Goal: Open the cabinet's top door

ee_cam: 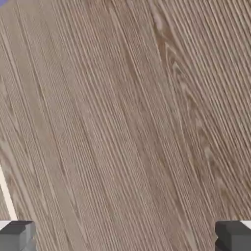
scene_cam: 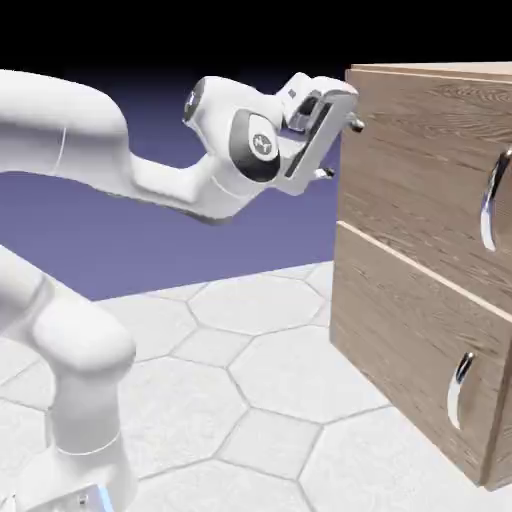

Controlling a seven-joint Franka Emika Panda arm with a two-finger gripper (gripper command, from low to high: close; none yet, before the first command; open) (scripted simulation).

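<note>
White and angled toward the cabinet (scene_cam: 390,290), your end effector (scene_cam: 341,150) stands wide open with nothing between its fingertips (ee_cam: 233,236), while the closed top door (scene_cam: 430,170) faces you at the right, its curved silver handle (scene_cam: 491,205) beyond the fingers.

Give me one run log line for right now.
pincer: open, empty | facing: wood-grain cabinet front | top door: closed | upper curved silver handle: ungrasped

Ext. view: fixed, side-on, sees arm + cabinet (scene_cam: 400,190); hand view: close, faces same wood.
</note>
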